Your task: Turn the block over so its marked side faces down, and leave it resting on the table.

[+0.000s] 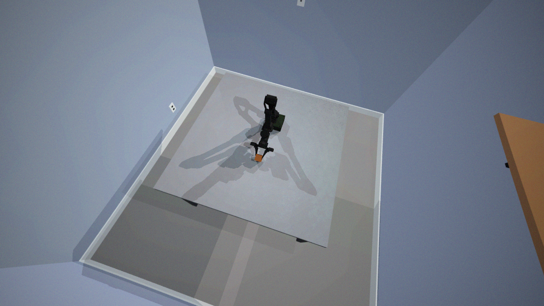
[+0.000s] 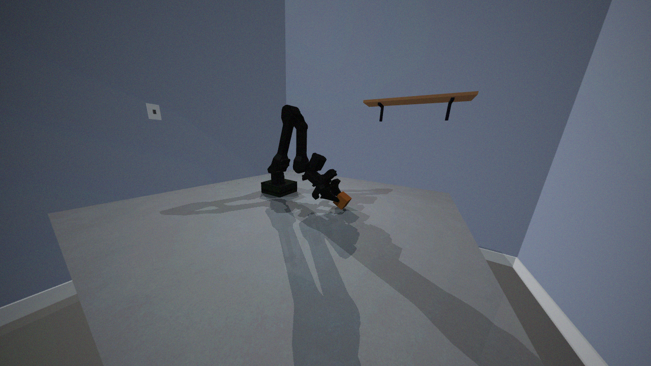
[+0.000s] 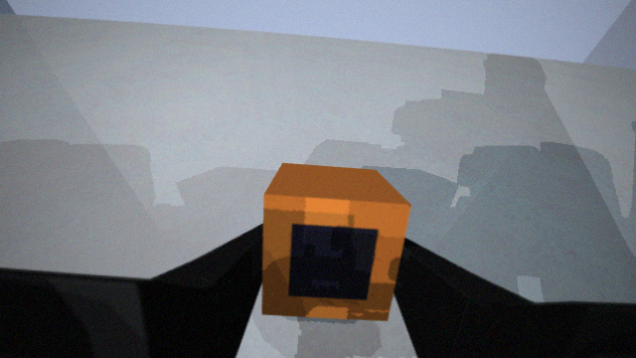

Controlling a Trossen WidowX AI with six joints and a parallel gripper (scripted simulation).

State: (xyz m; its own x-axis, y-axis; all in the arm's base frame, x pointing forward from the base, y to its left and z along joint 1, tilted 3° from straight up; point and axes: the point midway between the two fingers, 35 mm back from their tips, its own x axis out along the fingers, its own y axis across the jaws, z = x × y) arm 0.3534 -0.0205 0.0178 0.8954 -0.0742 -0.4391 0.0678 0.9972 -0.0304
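The orange block [image 1: 258, 157] [image 2: 343, 200] [image 3: 278, 239] is between the two black fingers of my gripper [image 1: 260, 155] [image 2: 337, 198] [image 3: 328, 237], which is shut on it. The block's marked side, a dark navy square [image 3: 333, 263], faces back toward the wrist camera. In the exterior view the block is tilted, with an edge pointing down close to the table [image 1: 304, 160] [image 2: 182, 259] [image 3: 149, 89]. I cannot tell whether that edge touches the tabletop. The gripper slants down and outward from the arm. The side of the block away from the wrist camera is hidden in the wrist view.
The arm's dark base [image 1: 279, 123] [image 2: 278, 187] stands on the table behind the gripper. Broad arm shadows fall across the tabletop around the block. A wooden shelf [image 1: 528, 171] [image 2: 423, 98] is on the wall, away from the arm.
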